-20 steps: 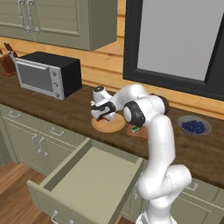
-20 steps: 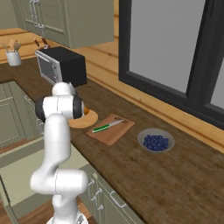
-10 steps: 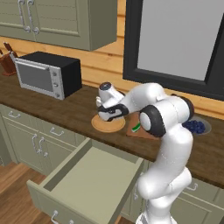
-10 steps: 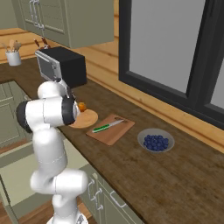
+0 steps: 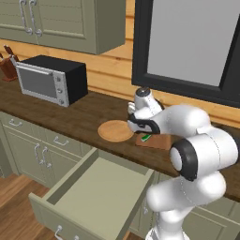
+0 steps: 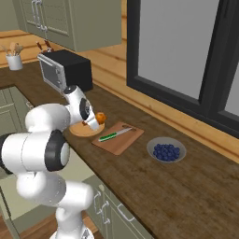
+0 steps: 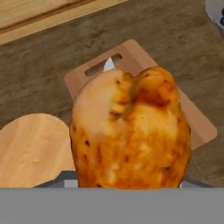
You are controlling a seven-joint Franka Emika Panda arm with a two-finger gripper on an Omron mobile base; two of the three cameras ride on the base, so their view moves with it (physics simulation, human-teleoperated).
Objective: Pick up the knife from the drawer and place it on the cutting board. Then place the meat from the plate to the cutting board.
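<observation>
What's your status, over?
Fingers shut on meat, lifted between plate and board. Knife on board. Drawer open. Path clear.

you are looking at a home kitchen, a rendered one: a long dark wooden counter (image 6: 186, 186) runs over sage-green cabinets (image 5: 28, 145), with more of the same doors hung above. a black and silver microwave (image 5: 49, 79) sits on it, a knife block (image 5: 7, 65) at the far end, a utensil jar (image 6: 14, 59), a bowl of blueberries (image 6: 166, 150) and a large dark-framed window (image 6: 186, 51).
</observation>
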